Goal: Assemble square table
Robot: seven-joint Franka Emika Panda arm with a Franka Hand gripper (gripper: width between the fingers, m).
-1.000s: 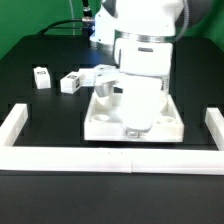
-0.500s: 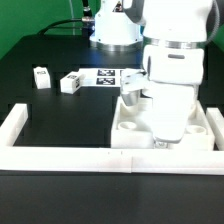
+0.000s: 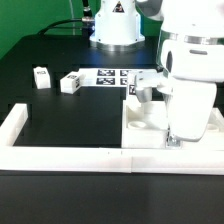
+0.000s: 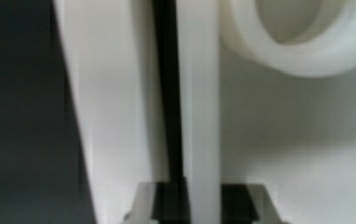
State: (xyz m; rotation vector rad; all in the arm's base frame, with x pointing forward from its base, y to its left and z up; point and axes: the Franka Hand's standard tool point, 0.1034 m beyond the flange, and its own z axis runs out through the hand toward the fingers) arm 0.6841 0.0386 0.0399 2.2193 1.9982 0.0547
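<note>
The square tabletop, a large flat white slab with round holes, lies on the black table at the exterior view's right, against the front border wall. My gripper stands over its front edge, and the arm hides most of the slab. In the wrist view my gripper is shut on a thin white edge of the tabletop, with a dark finger on either side. A round hole shows beyond. Two small white leg blocks lie apart at the back left.
The low white border wall also runs up the left side. The marker board lies flat behind the tabletop. The robot's base stands at the back.
The arm has slid the tabletop from the middle of the table to the exterior view's right, along the front wall. The leg blocks have not moved.
</note>
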